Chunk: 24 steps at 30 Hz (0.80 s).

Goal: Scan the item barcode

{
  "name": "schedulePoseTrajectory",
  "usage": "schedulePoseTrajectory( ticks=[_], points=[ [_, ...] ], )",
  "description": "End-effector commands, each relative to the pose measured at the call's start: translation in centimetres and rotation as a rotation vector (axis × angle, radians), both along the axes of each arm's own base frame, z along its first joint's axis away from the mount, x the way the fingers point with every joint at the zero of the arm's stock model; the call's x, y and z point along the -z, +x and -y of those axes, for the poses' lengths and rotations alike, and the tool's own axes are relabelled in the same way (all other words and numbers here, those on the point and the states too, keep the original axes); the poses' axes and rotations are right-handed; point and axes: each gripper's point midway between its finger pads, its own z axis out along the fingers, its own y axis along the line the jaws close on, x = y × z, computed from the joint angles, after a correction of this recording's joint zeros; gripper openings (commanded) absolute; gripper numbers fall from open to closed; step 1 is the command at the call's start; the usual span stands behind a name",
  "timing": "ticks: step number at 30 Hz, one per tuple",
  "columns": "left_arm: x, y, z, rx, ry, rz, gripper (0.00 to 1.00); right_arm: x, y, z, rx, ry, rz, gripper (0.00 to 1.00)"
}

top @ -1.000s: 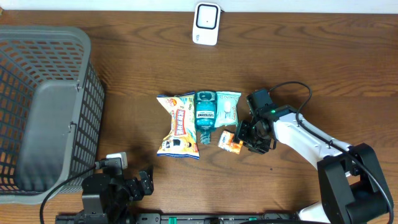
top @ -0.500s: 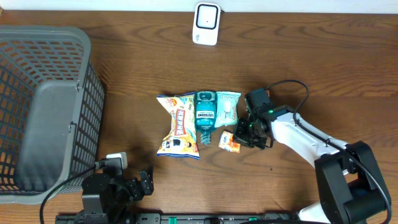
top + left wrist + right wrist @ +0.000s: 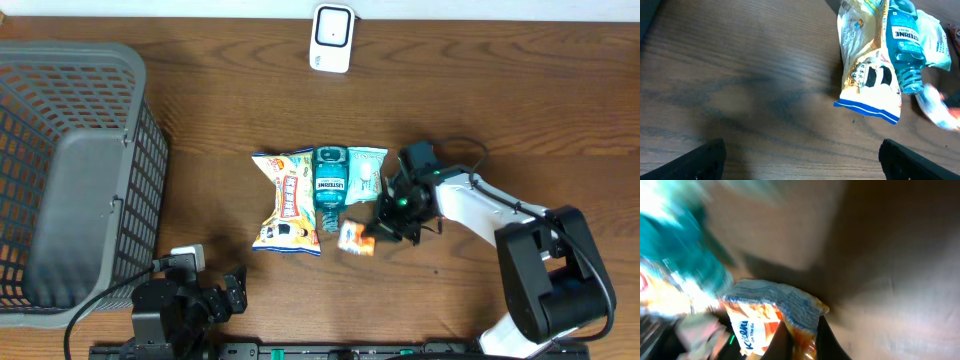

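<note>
The item, a small orange-and-white tissue packet, sits just off the table in front of the blue mouthwash bottle. My right gripper is shut on the packet's right edge. In the right wrist view the packet fills the lower left, its crimped edge pinched in my right gripper. The white scanner stands at the far edge. My left gripper rests open at the near left. Its fingers frame bare wood, and the packet shows as a blur at the right.
A yellow snack bag and a pale green packet flank the bottle. A grey mesh basket fills the left side. A black cable loops off the right arm.
My right gripper has shut on the orange packet. It has carried the packet a little left and toward the near edge, tilting it.
</note>
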Motion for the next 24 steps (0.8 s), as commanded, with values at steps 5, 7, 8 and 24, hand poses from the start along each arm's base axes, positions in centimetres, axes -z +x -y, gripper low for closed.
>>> schedulePoseTrajectory(
  ticks=[5, 7, 8, 24],
  points=[
    [0.1, -0.2, 0.2, 0.014, -0.002, -0.008, 0.98, -4.2, -4.1, -0.7, 0.011, 0.278, -0.244, 0.01],
    [0.1, -0.2, 0.2, 0.014, -0.002, -0.008, 0.98, -4.6, -5.2, -0.4, 0.003, 0.267, -0.293, 0.01],
    [0.1, -0.2, 0.2, 0.014, -0.002, -0.008, 0.98, -4.7, -5.7, -0.3, 0.0, 0.263, -0.313, 0.01],
    [0.1, -0.2, 0.2, 0.014, -0.002, -0.008, 0.98, -5.8, -7.8, 0.3, -0.084, 0.286, -0.329, 0.01]
  ],
)
